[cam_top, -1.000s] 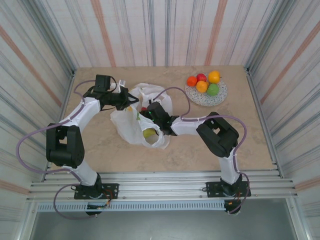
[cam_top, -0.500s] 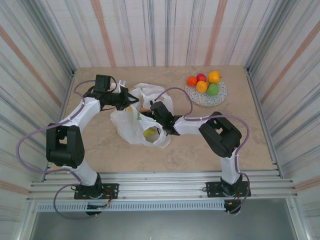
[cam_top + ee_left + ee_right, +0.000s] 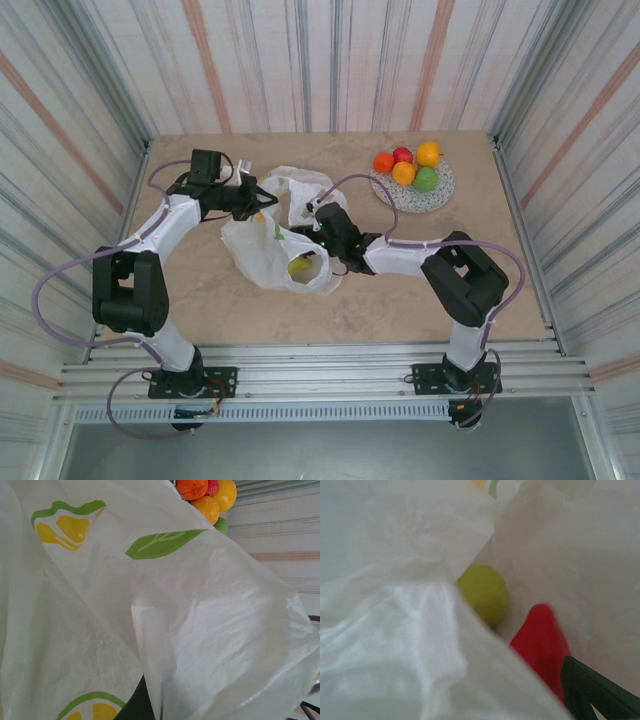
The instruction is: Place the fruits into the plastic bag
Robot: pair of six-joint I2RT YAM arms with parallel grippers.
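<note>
Bag mouth held up, two fruits in, five to go.
Left fingers [image 3: 258, 203] pressed together on the plastic bag [image 3: 262, 255] rim, far-left side. Right fingers [image 3: 318, 245] at the bag mouth, spread wide. Green fruit [image 3: 482, 594] and red piece [image 3: 540, 635] lie inside the bag. The other fruits [image 3: 405, 168] sit on the grey plate [image 3: 440, 195], far-right of the bag and well apart; the right arm is nearer, so the reach is likely its own.

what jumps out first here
A crinkly white plastic bag printed with lemon slices sprawls at the centre. Inside it, a yellow-green fruit lies beside a red piece. Five bright fruits heap on a grey speckled plate at the far right.
</note>
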